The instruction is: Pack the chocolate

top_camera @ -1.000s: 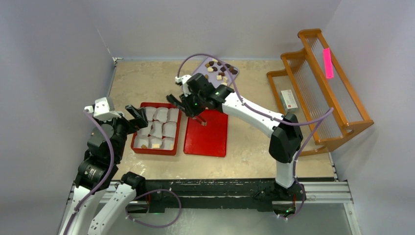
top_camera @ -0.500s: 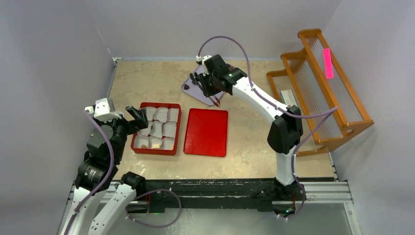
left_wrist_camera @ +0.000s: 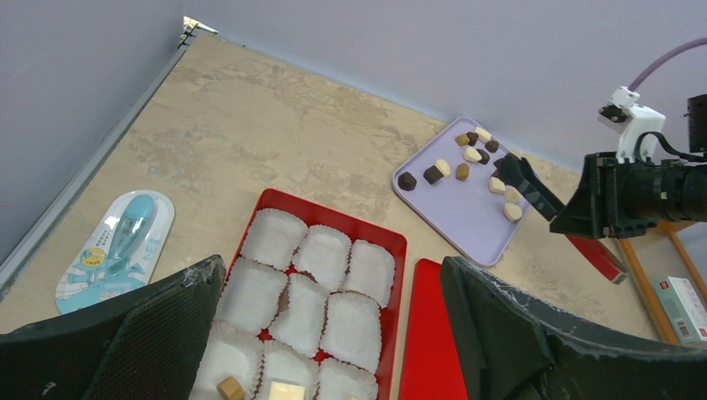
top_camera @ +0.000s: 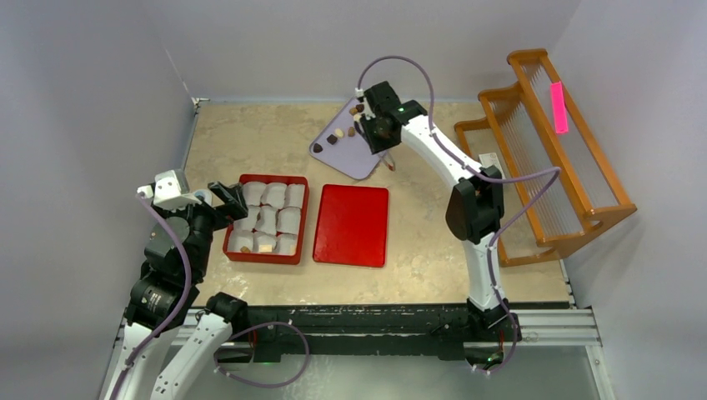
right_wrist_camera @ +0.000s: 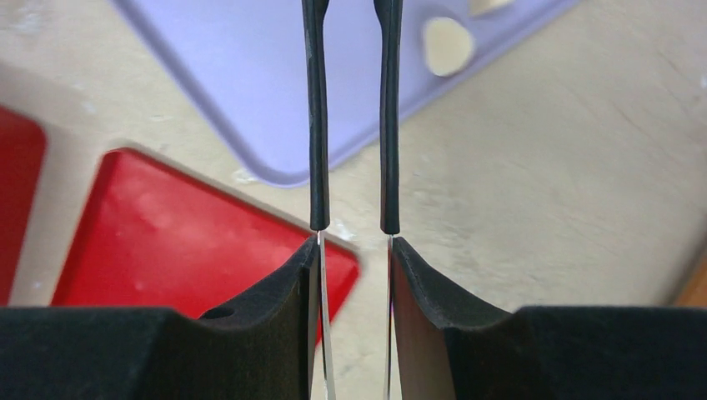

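Note:
Several chocolate pieces (top_camera: pixel 350 129), cream and dark brown, lie on the far part of a purple tray (top_camera: pixel 346 154). My right gripper (top_camera: pixel 383 143) hangs over the tray's right edge, shut on thin black-tipped tongs (right_wrist_camera: pixel 317 125). The tongs' tips stand apart with nothing between them, and a cream chocolate (right_wrist_camera: pixel 446 46) lies just beyond. A red box (top_camera: pixel 265 259) of white paper cups has a tan piece (left_wrist_camera: pixel 231 388) and a cream piece (left_wrist_camera: pixel 283 392) in its near row. My left gripper (left_wrist_camera: pixel 332 267) hovers open above the box's left side.
A red lid (top_camera: pixel 351 225) lies flat right of the box. A wooden rack (top_camera: pixel 550 142) stands at the right with a small white carton (top_camera: pixel 492 169) beside it. A blue-and-white packet (left_wrist_camera: pixel 117 246) lies left of the box. Grey walls close the left and back.
My right arm swung with the tongs from above the red lid back and right to the purple tray's right edge. The left arm shifted slightly.

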Controlling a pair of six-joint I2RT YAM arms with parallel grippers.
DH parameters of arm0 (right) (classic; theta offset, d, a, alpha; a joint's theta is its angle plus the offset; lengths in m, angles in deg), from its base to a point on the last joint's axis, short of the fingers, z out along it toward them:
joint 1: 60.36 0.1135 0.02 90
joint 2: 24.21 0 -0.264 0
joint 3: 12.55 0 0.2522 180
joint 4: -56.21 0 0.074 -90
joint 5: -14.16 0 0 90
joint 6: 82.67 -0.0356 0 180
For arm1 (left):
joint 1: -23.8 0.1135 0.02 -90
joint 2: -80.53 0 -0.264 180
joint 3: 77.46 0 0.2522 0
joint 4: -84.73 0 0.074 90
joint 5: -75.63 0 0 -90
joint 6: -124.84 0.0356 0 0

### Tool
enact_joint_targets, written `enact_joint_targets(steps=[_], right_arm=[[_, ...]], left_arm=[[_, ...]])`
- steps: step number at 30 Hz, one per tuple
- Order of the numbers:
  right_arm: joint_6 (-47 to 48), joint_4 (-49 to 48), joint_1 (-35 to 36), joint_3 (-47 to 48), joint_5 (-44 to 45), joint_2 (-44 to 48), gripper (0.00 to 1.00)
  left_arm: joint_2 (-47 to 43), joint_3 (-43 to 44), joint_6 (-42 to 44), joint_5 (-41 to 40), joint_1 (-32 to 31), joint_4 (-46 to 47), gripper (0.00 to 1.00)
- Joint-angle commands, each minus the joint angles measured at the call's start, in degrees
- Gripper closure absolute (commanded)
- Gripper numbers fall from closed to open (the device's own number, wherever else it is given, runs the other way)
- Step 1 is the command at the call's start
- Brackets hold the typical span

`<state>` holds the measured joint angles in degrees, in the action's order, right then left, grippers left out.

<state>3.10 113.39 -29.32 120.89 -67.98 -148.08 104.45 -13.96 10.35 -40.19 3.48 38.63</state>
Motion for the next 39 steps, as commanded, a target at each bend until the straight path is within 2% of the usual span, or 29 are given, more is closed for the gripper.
enact_joint_targets(steps=[1, 4, 16, 28, 39], right_arm=[[0.42, 2.23, -3.71, -0.88, 0.90, 2.30, 0.63], [0.45, 0.75, -4.70, -3.54, -1.12, 3.32, 0.61], [0.59, 0.65, -6.67, -3.42, -2.13, 0.60, 0.61], [0.45, -1.51, -6.76, -8.30, -0.24, 1.28, 0.58], [1.89, -0.33, -7.05, -4.19, 0.27, -2.58, 0.57]], left_arm=[[0.27, 0.34, -0.38, -0.99, 0.19, 1.03, 0.00], [0.56, 0.28, -0.47, -0.63, 0.19, 1.14, 0.00], [1.20, 0.37, -0.47, -0.02, 0.19, 1.05, 0.00], [1.29, 0.37, -0.56, 1.24, 0.19, 1.31, 0.00], [1.08, 0.36, -0.56, 0.87, 0.19, 1.31, 0.00]])
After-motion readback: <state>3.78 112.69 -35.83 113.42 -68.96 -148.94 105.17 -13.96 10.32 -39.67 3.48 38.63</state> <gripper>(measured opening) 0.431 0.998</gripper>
